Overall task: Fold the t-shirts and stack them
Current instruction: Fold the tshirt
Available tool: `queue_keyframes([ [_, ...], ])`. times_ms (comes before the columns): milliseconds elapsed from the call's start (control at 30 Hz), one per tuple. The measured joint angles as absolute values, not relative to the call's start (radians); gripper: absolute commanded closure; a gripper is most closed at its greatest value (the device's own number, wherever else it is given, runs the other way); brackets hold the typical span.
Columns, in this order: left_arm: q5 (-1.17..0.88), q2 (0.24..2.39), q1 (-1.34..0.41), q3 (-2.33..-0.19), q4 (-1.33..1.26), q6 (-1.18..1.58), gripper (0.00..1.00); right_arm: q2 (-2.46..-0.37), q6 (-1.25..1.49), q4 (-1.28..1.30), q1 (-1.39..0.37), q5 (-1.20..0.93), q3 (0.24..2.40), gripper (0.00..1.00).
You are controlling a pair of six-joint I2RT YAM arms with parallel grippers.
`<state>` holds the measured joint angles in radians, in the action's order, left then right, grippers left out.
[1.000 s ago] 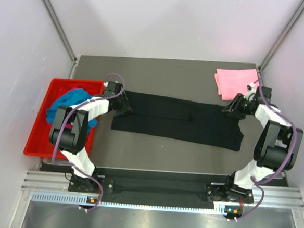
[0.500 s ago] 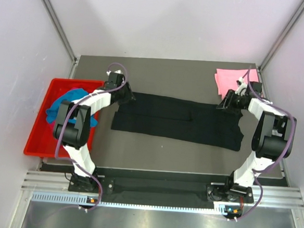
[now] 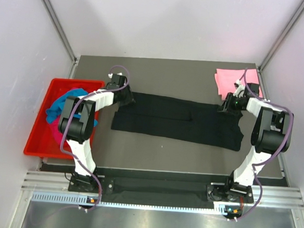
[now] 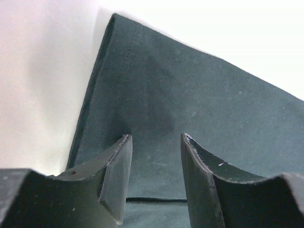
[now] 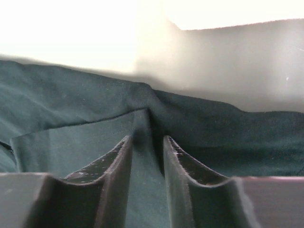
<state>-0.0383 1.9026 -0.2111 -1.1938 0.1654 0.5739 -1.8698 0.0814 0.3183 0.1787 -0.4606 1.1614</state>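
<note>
Robot lab cell: plain white walls (image 3: 174, 21), aluminium rail (image 3: 48, 182), dark table (image 3: 160, 151).

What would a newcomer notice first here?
A long black cloth t-shirt lies flat across the dark table, the left claw at its left end, the right claw at its right. A red plastic tray on the left holds a turquoise blue shirt; a folded light pink shirt sits far right.
</note>
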Motion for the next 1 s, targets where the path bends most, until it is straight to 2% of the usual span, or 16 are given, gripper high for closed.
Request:
queue_keyframes([
  [67, -0.035, 1.905, -0.211, -1.197, 0.165, 0.574, 0.49, -1.871, 0.078, 0.313, 0.179, -0.460, 1.161, 1.00],
  [500, 0.000, 1.917, -0.211, -1.203, 0.141, 0.586, 0.50, -1.739, 0.116, 0.211, 0.192, -0.363, 1.055, 1.00],
  [1000, 0.023, 1.924, -0.211, -1.213, 0.135, 0.595, 0.48, -1.734, 0.128, 0.202, 0.196, -0.311, 1.034, 1.00],
])
